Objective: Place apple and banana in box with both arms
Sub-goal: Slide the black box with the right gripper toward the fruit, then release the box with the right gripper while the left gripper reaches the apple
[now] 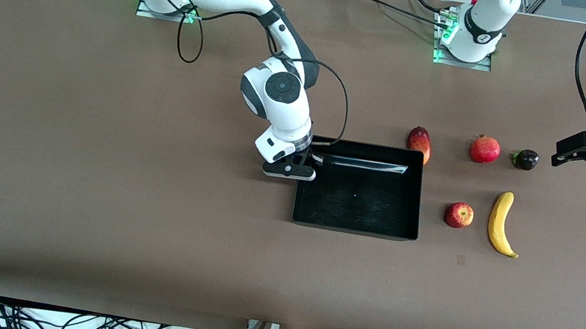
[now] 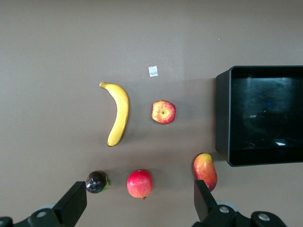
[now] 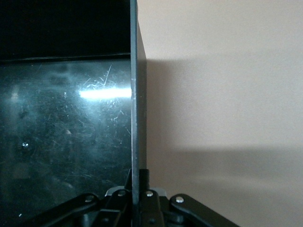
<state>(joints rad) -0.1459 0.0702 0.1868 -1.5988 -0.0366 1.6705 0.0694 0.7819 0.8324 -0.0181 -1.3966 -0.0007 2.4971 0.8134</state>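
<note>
The black box point(image 1: 419, 196) sits mid-table. My right gripper point(image 1: 304, 167) is shut on the box's wall at the right arm's end; the right wrist view shows the thin wall point(image 3: 134, 94) pinched in that gripper point(image 3: 138, 182). The apple point(image 1: 458, 215) lies beside the box toward the left arm's end, and the banana point(image 1: 500, 222) lies just past it. My left gripper point(image 1: 580, 159) hangs open and empty above the table near the left arm's end. Its wrist view shows the apple point(image 2: 163, 112), the banana point(image 2: 120, 111) and the box point(image 2: 222, 118) below the gripper point(image 2: 138, 198).
A mango point(image 1: 420, 142) touches the box's corner farther from the front camera. A pomegranate point(image 1: 484, 149) and a dark purple eggplant point(image 1: 525, 159) lie in a row beside it. A small paper scrap point(image 1: 461, 260) lies nearer the camera than the apple.
</note>
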